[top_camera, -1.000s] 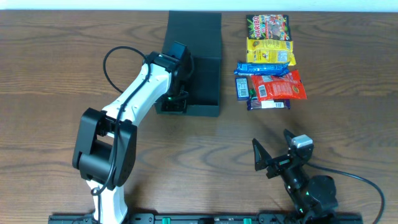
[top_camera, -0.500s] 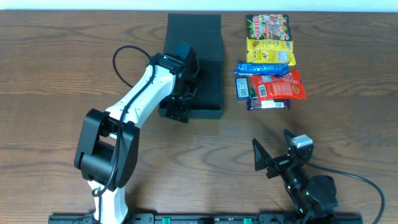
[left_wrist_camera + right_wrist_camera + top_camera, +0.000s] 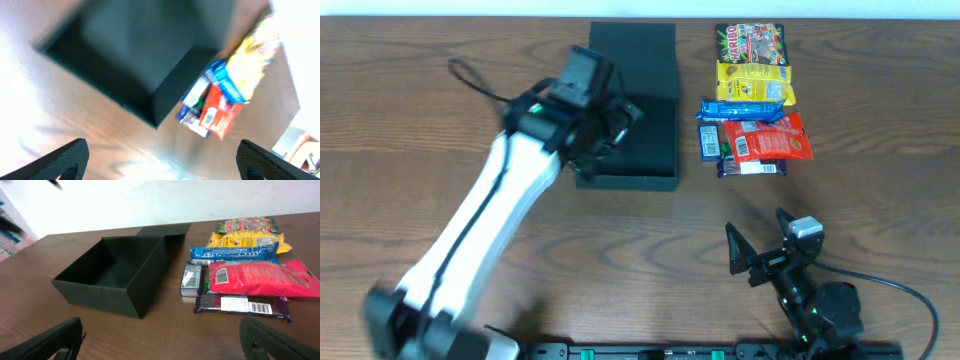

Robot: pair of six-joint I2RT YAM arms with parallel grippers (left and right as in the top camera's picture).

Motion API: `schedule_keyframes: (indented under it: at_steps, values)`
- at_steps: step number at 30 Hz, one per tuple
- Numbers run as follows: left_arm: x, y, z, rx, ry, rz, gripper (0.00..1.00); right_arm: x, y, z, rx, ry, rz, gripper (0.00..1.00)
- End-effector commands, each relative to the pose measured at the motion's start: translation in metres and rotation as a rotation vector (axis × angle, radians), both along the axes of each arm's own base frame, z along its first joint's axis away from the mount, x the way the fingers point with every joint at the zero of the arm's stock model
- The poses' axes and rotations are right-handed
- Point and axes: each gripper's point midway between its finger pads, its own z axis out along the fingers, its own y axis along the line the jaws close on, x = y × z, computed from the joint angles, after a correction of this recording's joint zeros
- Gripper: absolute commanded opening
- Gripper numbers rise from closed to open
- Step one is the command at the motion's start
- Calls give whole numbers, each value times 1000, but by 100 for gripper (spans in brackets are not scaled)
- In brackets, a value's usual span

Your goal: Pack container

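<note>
The container [image 3: 655, 140] is a black box, open and empty, with its flap lid [image 3: 632, 55] lying back behind it. My left gripper [image 3: 610, 135] hovers blurred over the box's left side. In the left wrist view this gripper [image 3: 162, 167] is open and empty, with the container [image 3: 140, 55] and snack packets [image 3: 215, 105] below. My right gripper [image 3: 758, 238] rests near the table's front edge, open and empty. The right wrist view looks from this gripper [image 3: 162, 340] across bare wood at the container [image 3: 95, 297].
Snacks lie right of the box: a Haribo bag [image 3: 751, 42], a yellow packet [image 3: 754, 82], a blue bar [image 3: 745, 108], a red packet [image 3: 768, 138], a small dark packet [image 3: 709, 141] and a purple bar [image 3: 752, 168]. The table's back edge runs just behind them.
My left gripper has opened and lifted from the box's front left corner. Its arm is swinging out to the left. The right arm has not moved.
</note>
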Motion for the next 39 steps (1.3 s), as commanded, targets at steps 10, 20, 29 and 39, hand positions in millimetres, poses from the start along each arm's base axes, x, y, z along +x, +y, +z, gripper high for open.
schedule_keyframes:
  at_steps: [10, 20, 29, 39]
  values:
    - [4, 51, 39, 607, -345, -563, 95, -1, 2, -3, 0, 3, 8, 99]
    - [4, 51, 38, 614, -344, -577, 96, -1, 3, 0, 136, 50, -11, 99]
    - [6, 50, 40, 613, -354, -573, 95, -14, 28, 2, 911, 466, -1, 99]
    - [11, 49, 43, 644, -387, -600, 95, 4, 1, 67, 775, 119, -40, 99]
